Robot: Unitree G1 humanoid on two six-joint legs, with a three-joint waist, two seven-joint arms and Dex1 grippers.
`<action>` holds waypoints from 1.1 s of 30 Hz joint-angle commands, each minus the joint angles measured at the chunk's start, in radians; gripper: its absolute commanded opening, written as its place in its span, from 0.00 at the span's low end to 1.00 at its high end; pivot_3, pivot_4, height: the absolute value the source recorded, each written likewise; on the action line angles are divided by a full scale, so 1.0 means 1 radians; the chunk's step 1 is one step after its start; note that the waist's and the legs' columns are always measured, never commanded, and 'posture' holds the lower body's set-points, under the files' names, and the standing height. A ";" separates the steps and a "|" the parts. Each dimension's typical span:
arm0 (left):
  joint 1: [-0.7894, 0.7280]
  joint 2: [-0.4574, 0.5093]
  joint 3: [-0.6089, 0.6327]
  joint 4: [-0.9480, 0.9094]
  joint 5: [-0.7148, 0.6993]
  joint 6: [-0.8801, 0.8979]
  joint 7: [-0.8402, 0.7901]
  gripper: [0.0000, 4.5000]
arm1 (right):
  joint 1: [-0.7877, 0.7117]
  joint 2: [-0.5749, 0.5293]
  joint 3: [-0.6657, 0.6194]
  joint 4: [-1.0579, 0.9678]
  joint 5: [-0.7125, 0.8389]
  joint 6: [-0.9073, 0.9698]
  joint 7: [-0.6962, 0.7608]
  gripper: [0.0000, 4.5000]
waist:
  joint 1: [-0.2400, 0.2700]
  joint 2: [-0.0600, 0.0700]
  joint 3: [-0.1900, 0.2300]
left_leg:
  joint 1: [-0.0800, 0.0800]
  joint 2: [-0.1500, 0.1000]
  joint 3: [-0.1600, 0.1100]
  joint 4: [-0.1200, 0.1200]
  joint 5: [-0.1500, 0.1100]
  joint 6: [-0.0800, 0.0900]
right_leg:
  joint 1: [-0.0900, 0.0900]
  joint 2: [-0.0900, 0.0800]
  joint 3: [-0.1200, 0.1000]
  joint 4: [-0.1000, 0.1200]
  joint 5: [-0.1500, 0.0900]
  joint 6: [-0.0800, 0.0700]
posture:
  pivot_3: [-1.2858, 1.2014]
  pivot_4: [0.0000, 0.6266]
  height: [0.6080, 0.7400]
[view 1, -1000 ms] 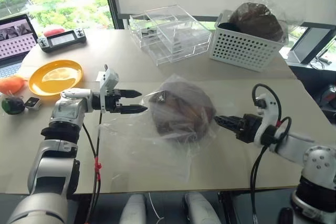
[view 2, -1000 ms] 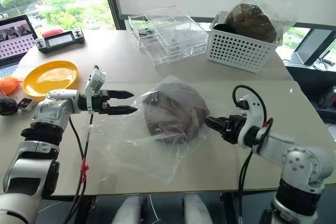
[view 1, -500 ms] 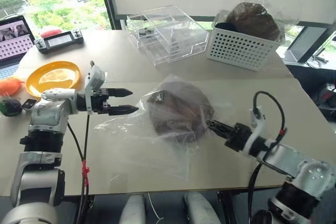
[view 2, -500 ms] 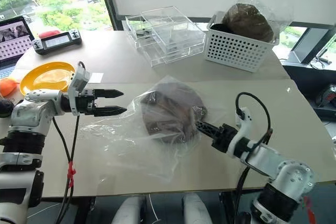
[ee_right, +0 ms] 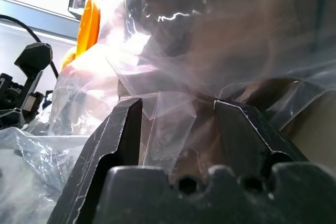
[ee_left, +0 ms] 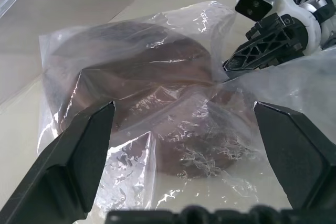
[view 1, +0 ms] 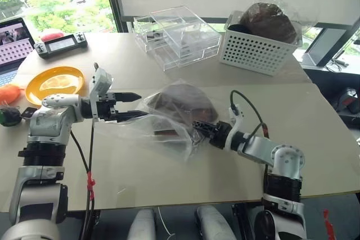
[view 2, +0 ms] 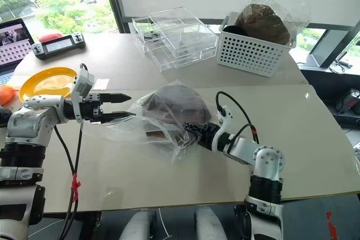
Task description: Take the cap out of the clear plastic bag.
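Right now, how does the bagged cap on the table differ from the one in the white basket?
The cap is medium brown and flattish; the cap in the basket is darker and domed. The first lies on the table between both grippers; the second sits in the white basket. Both are in clear plastic.

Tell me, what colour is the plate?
The plate is orange, seen best in the left eye view.
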 commanded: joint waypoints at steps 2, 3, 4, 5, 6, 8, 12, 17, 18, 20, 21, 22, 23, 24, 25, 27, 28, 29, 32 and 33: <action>0.002 0.009 0.022 -0.036 -0.023 -0.006 0.010 1.00 | 0.039 -0.057 0.088 0.019 -0.143 -0.079 0.048 0.33 | 0.002 -0.002 -0.001 | 0.000 0.000 0.000 0.000 0.000 0.000 | 0.000 0.000 0.000 0.000 0.000 0.001 | 0.52 0.24 0.96; 0.003 0.009 0.021 -0.036 -0.023 -0.007 0.011 1.00 | 0.043 -0.068 0.107 0.012 -0.160 -0.092 0.067 0.26 | 0.003 -0.002 -0.002 | 0.000 0.000 0.000 0.000 0.000 0.000 | 0.000 0.000 0.000 0.000 0.000 0.001 | 0.52 0.24 0.96; 0.003 0.010 0.020 -0.036 -0.024 -0.009 0.012 1.00 | 0.047 -0.080 0.127 0.006 -0.179 -0.106 0.083 0.18 | 0.003 -0.002 -0.002 | 0.000 0.000 0.000 0.000 0.000 0.000 | 0.000 0.000 0.000 0.000 0.000 0.001 | 0.52 0.24 0.96; 0.003 0.010 0.019 -0.034 -0.024 -0.010 0.012 1.00 | 0.048 -0.095 0.149 0.001 -0.201 -0.122 0.104 0.11 | 0.002 -0.002 -0.002 | 0.000 0.000 0.000 0.000 0.000 0.000 | 0.000 0.000 0.000 0.000 0.000 0.001 | 0.52 0.24 0.96; 0.001 0.010 0.019 -0.032 -0.024 -0.011 0.012 1.00 | 0.049 -0.114 0.177 -0.008 -0.230 -0.149 0.130 0.04 | 0.002 -0.003 -0.002 | 0.000 0.000 0.000 0.000 0.000 0.000 | 0.000 0.000 0.000 0.000 0.000 0.001 | 0.52 0.24 0.96; -0.003 0.009 0.016 -0.028 -0.023 -0.014 0.012 1.00 | 0.044 -0.150 0.231 -0.020 -0.288 -0.222 0.195 0.00 | 0.003 -0.004 -0.003 | 0.000 0.000 0.000 0.000 0.000 0.000 | 0.000 0.000 0.000 0.000 -0.001 0.001 | 0.52 0.24 0.96; -0.001 0.009 0.014 -0.028 -0.021 -0.018 0.010 1.00 | 0.034 -0.233 0.354 -0.044 -0.400 -0.389 0.394 0.00 | 0.005 -0.004 -0.003 | 0.000 0.000 0.000 0.000 0.000 0.000 | 0.000 0.000 0.000 0.000 -0.002 0.003 | 0.52 0.24 0.96; -0.004 0.011 0.013 -0.026 -0.019 -0.019 0.008 1.00 | -0.055 -0.357 0.468 0.080 -0.553 -0.653 0.741 0.00 | 0.003 -0.004 -0.002 | -0.002 0.000 0.000 0.001 0.000 0.000 | -0.001 0.000 0.000 -0.001 -0.002 0.003 | 0.52 0.24 0.96; -0.005 0.012 0.013 -0.025 -0.019 -0.019 0.008 1.00 | -0.091 -0.367 0.469 0.141 -0.563 -0.698 0.814 0.00 | 0.002 -0.004 -0.002 | -0.002 0.000 0.001 0.001 0.000 0.000 | -0.002 0.000 0.000 -0.001 -0.002 0.003 | 0.52 0.24 0.96; -0.005 0.013 0.013 -0.025 -0.019 -0.018 0.008 1.00 | -0.151 -0.369 0.466 0.248 -0.580 -0.755 0.909 0.00 | 0.003 -0.003 -0.002 | -0.002 0.000 0.001 0.001 0.000 0.000 | -0.002 0.000 0.000 -0.001 -0.001 0.003 | 0.52 0.24 0.96; -0.005 0.013 0.013 -0.026 -0.019 -0.017 0.008 1.00 | -0.181 -0.371 0.473 0.302 -0.601 -0.792 0.954 0.00 | 0.002 -0.003 -0.002 | -0.002 0.000 0.000 0.000 0.000 0.000 | -0.002 0.000 0.000 -0.001 -0.001 0.003 | 0.52 0.24 0.96; -0.003 0.015 0.014 -0.029 -0.019 -0.016 0.009 1.00 | -0.233 -0.368 0.485 0.384 -0.631 -0.834 1.005 0.00 | 0.002 -0.003 -0.002 | -0.002 0.000 0.000 0.000 0.000 0.000 | -0.002 0.000 0.000 -0.001 -0.001 0.002 | 0.52 0.24 0.96; 0.000 0.018 0.016 -0.034 -0.021 -0.014 0.009 1.00 | -0.293 -0.359 0.494 0.476 -0.667 -0.896 1.045 0.00 | 0.000 -0.003 -0.001 | -0.002 0.000 0.000 0.000 0.000 0.000 | -0.002 0.000 0.000 -0.001 0.000 0.000 | 0.52 0.24 0.96; 0.002 0.020 0.017 -0.038 -0.023 -0.011 0.009 1.00 | -0.333 -0.350 0.499 0.543 -0.694 -0.944 1.075 0.00 | -0.001 -0.003 -0.001 | -0.002 0.000 0.000 0.000 0.000 0.000 | -0.002 0.000 0.000 -0.001 0.001 -0.001 | 0.52 0.24 0.96; 0.004 0.022 0.019 -0.042 -0.024 -0.009 0.010 1.00 | -0.379 -0.338 0.499 0.620 -0.719 -0.993 1.099 0.00 | 0.000 -0.003 -0.001 | -0.002 0.000 0.001 0.001 0.000 0.000 | -0.002 0.000 0.000 -0.001 0.001 -0.001 | 0.52 0.24 0.96; 0.011 0.029 0.022 -0.050 -0.025 -0.004 0.012 1.00 | -0.469 -0.305 0.498 0.772 -0.762 -1.059 1.134 0.00 | -0.001 -0.002 -0.001 | -0.002 0.000 0.000 0.000 0.000 0.000 | -0.002 0.000 0.000 -0.001 0.001 -0.001 | 0.52 0.24 0.96; 0.016 0.033 0.024 -0.056 -0.027 0.000 0.013 1.00 | -0.513 -0.288 0.503 0.849 -0.791 -1.101 1.150 0.00 | 0.000 -0.002 -0.001 | -0.002 0.000 0.000 0.000 0.000 0.000 | -0.002 0.000 0.000 -0.001 0.001 -0.001 | 0.52 0.24 0.96; 0.023 0.038 0.026 -0.065 -0.030 0.006 0.014 1.00 | -0.559 -0.267 0.517 0.930 -0.829 -1.149 1.166 0.00 | 0.000 -0.002 -0.001 | -0.002 0.000 0.000 0.000 0.000 0.000 | -0.002 0.000 0.000 -0.001 0.001 -0.002 | 0.52 0.24 0.96; 0.038 0.044 0.028 -0.086 -0.037 0.015 0.020 1.00 | -0.644 -0.218 0.532 1.104 -0.915 -1.250 1.162 0.00 | -0.001 -0.002 0.000 | -0.002 0.000 0.000 0.000 0.000 0.000 | -0.002 0.000 0.000 -0.001 0.001 -0.002 | 0.52 0.24 0.96; 0.041 0.045 0.028 -0.091 -0.039 0.018 0.022 1.00 | -0.660 -0.207 0.530 1.146 -0.936 -1.273 1.152 0.00 | 0.000 -0.002 0.000 | -0.002 0.000 0.000 0.000 0.000 0.000 | -0.002 0.000 0.000 -0.001 0.001 -0.002 | 0.52 0.24 0.96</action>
